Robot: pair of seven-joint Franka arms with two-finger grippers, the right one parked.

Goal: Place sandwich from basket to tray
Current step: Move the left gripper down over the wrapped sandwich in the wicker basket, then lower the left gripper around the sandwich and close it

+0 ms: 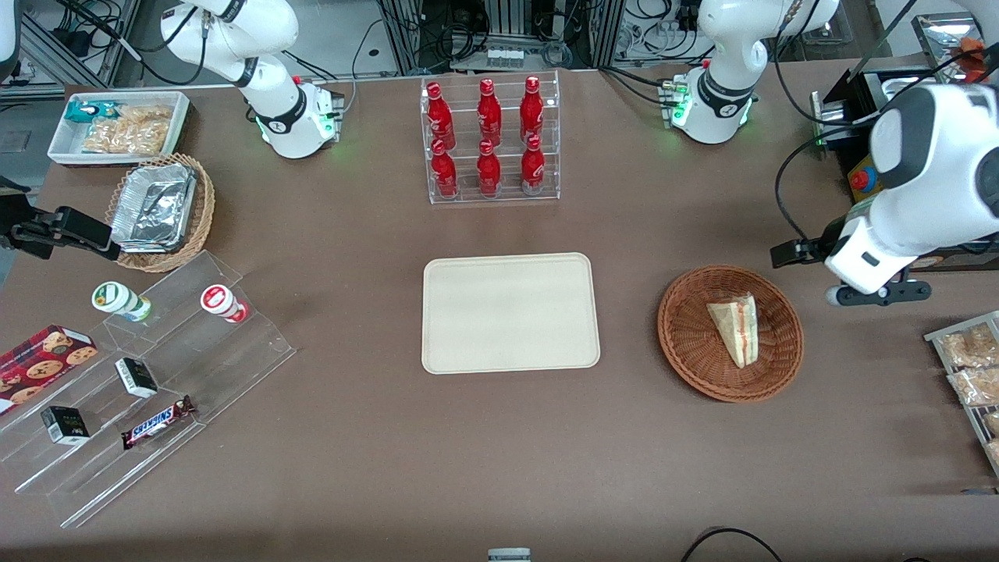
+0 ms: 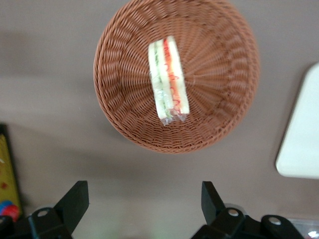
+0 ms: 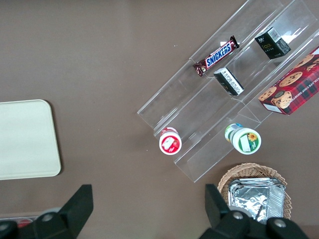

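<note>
Brown table (image 1: 351, 468); cables, metal frames along its edge.

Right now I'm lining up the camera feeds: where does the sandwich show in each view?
Front view: the sandwich lies in the basket, beside the tray.
Left wrist view: the sandwich sits in the basket, ahead of the open gripper.
Right wrist view: not in it.
Shared landmark: the tray.
</note>
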